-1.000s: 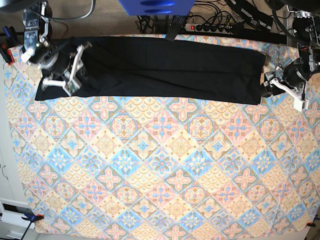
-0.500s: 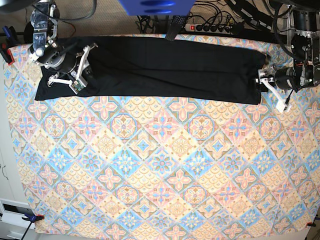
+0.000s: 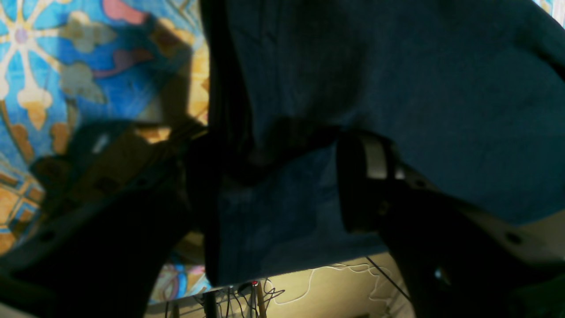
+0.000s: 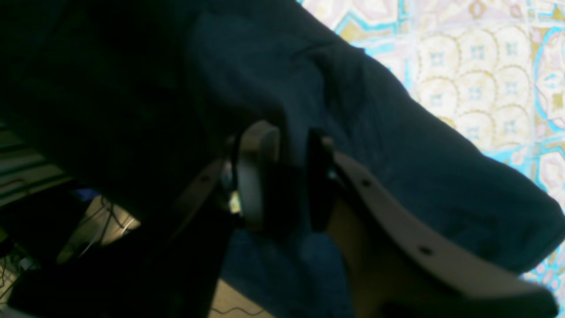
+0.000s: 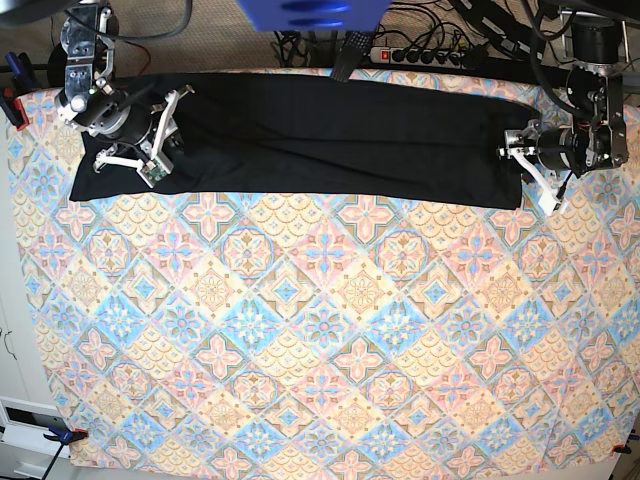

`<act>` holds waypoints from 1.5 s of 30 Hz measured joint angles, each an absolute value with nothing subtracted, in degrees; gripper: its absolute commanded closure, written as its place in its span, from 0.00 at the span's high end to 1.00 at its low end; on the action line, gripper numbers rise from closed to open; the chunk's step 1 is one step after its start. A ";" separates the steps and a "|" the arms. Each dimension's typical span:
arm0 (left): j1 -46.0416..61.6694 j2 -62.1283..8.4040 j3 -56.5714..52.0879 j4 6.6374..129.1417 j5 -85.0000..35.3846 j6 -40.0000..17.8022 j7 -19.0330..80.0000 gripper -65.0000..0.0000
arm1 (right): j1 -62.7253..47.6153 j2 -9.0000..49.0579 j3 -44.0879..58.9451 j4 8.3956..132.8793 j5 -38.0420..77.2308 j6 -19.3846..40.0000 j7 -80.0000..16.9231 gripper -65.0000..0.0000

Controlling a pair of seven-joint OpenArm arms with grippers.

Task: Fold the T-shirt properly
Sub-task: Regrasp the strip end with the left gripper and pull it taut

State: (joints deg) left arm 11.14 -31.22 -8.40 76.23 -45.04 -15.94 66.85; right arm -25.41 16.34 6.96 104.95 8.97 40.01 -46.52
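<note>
Left gripper (image 5: 520, 165) shifted inward over unmarked T-shirt (image 5: 330, 135).

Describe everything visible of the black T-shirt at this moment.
The T-shirt is plain black, soft matte fabric with no print showing. It lies folded into a long band along the far edge of the patterned tablecloth, flat with a few faint creases. In the base view the right hand is at its left end; its wrist view shows the fingers part open above the cloth, holding nothing. The left hand is at the other end, open, fingers straddling the edge of the cloth there. No neck label is visible.
</note>
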 measured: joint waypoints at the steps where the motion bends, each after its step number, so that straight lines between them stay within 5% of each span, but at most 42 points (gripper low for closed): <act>1: 11.16 -31.20 -8.40 76.23 -45.01 -15.94 66.63 0.62 | -25.41 16.34 6.96 104.95 8.99 40.03 -46.52 0.23; 8: 11.33 -30.20 -6.48 76.31 -46.48 -20.51 65.89 0.60 | -25.43 16.36 6.96 104.95 8.97 40.03 -46.57 0.23; 15: 11.46 -29.95 -5.87 75.85 -50.00 -22.96 65.12 0.22 | -25.41 16.34 6.96 104.97 9.02 40.03 -46.52 0.23; 22: 11.46 -29.19 -6.20 75.68 -52.69 -23.24 65.39 0.01 | -25.41 16.34 6.96 104.99 8.99 40.03 -46.52 0.23; 37: 11.49 -28.86 -30.41 75.20 -44.84 -23.42 66.54 0.00 | -25.39 16.36 6.98 105.12 9.02 40.03 -46.54 0.22; 45: 12.78 -28.69 -30.85 79.68 -43.03 -23.05 66.85 0.00 | -25.45 16.34 7.03 105.16 8.99 40.03 -46.57 0.22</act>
State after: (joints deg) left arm 12.78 -28.69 -30.85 79.68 -43.03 -23.05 66.85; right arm -25.45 16.34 7.03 105.16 8.99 40.03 -46.57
